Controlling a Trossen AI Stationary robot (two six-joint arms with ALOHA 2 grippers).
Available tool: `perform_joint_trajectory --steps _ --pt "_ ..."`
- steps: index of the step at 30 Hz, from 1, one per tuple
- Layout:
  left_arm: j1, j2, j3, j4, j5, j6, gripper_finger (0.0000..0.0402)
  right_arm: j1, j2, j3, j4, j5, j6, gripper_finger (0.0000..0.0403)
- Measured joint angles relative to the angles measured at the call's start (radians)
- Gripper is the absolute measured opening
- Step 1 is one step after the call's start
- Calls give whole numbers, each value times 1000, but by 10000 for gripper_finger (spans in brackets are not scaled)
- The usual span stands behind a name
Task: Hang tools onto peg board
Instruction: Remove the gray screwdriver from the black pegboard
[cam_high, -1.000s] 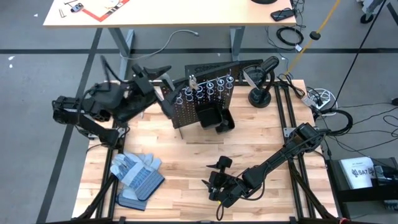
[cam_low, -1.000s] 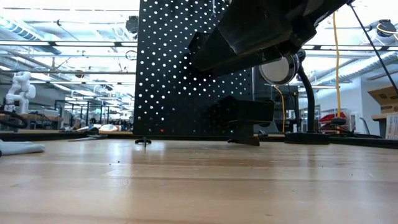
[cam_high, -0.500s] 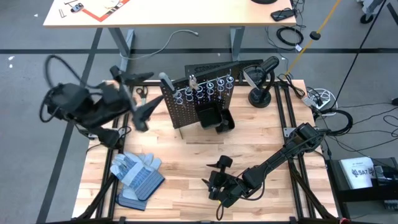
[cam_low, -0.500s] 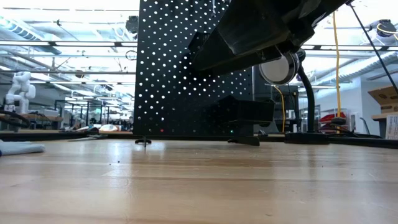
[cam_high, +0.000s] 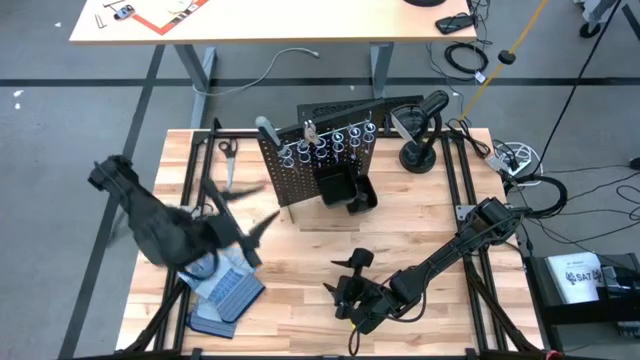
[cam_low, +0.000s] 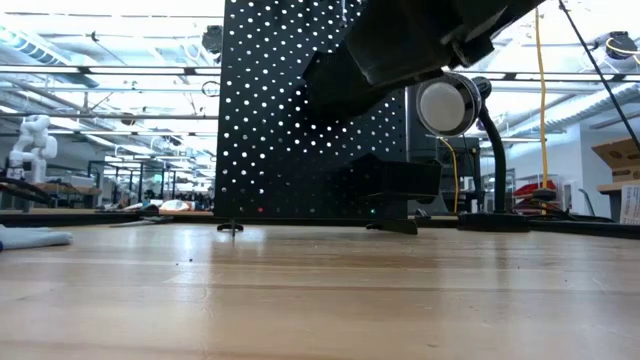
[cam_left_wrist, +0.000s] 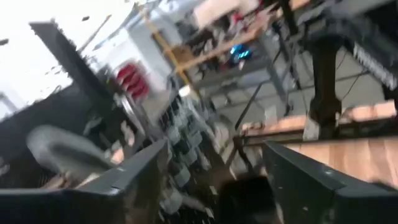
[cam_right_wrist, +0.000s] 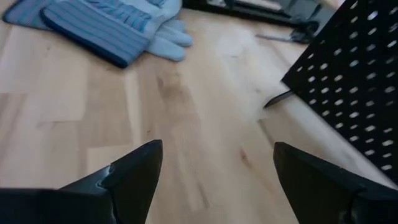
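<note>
Peg board (cam_high: 318, 165) upright on table, left gripper (cam_high: 243, 213) jaws open, right gripper (cam_high: 343, 278) jaws open.

Grey-and-blue work gloves (cam_high: 225, 290) were seen lying on the wooden bench (cam_high: 400, 235) near its left front corner. A black gooseneck lamp (cam_high: 418, 155) was stood at the far right of the bench. Beyond it, a light-topped desk (cam_high: 300, 20) and coiled cables (cam_high: 462, 58) were pictured on the floor.

Two matte black jointed arms, each tool (cam_right_wrist: 211, 186) with flat tapered fingers
</note>
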Motion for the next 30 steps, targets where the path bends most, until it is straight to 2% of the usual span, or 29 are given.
perform_joint_trajectory --steps 3,6,10,16,22,25,30 --pt "-16 21 -121 15 -77 -178 212 -2 -1 1 16 46 -49 301" --pt "-24 37 -244 26 -123 -350 135 -7 -1 20 20 89 -96 301" --pt "-37 42 -376 28 -122 -591 22 -8 -2 60 22 191 -191 301" --pt "-41 68 -521 27 -101 -901 6 -14 -3 137 20 383 -376 299" --pt "-42 103 -627 27 -125 -1153 9 -26 -4 228 19 642 -645 299" --pt "-41 125 -657 27 -126 -1251 10 -39 -15 260 17 644 -702 299" --pt "-41 160 -661 27 -127 -1274 10 -82 -41 298 18 645 -717 298"
